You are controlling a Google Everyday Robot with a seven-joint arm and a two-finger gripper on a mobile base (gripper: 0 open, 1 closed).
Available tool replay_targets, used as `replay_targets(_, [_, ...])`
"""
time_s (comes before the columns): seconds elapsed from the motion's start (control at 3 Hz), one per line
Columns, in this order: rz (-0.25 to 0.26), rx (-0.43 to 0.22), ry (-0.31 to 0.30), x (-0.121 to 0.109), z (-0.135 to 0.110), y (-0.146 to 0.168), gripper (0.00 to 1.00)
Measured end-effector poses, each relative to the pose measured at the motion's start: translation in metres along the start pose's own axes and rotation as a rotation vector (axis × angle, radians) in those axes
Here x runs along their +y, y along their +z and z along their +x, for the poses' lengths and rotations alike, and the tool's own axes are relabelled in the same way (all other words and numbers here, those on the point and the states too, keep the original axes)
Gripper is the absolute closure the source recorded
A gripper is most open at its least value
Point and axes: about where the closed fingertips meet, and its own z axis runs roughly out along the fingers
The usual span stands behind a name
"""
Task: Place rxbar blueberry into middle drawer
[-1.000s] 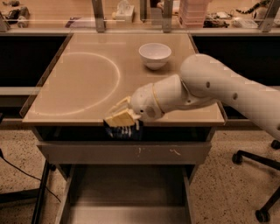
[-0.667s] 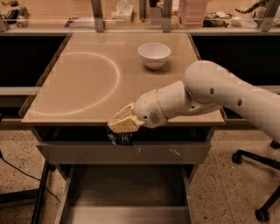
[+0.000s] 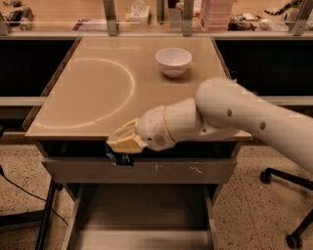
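While the arm (image 3: 234, 114) reaches in from the right, the gripper (image 3: 124, 144) sits at the worktop's (image 3: 88, 93) front edge, left of centre. Its jaws are closed on the dark snack bar (image 3: 120, 158), which hangs against the scratched drawer front (image 3: 195, 171). The open drawer (image 3: 142, 215) lies below. A white bowl (image 3: 173, 61) stands far back.

Cream two-finger gripper (image 3: 126, 142) sits at the table's front edge, left of centre, clamped on dark navy flat rxbar blueberry (image 3: 120, 158). Only the bar's lower bit shows; lettering too small to read. Wide grey metal middle drawer (image 3: 142, 215) is cut off at bottom edge. White robot arm (image 3: 244, 117) runs off right and hides part of tan table (image 3: 73, 97) front rim. Black wheeled chair base (image 3: 267, 176) is cut off at right. Back-shelf clutter (image 3: 215, 12) is blurred.
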Motion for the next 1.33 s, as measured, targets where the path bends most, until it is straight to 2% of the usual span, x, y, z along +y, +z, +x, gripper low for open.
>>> replay_targets(0.33, [0.107,-0.026,0.087,0.018,0.032,-0.025,1.00])
replay_targets(0.67, [0.164,-0.018,0.161,0.035,0.060,-0.058,1.00])
replay_targets(1.0, [0.170,-0.024,0.241,0.036,0.098,-0.064,1.00])
replay_targets(1.33, [0.173,-0.051,0.326,0.031,0.148,-0.054,1.00])
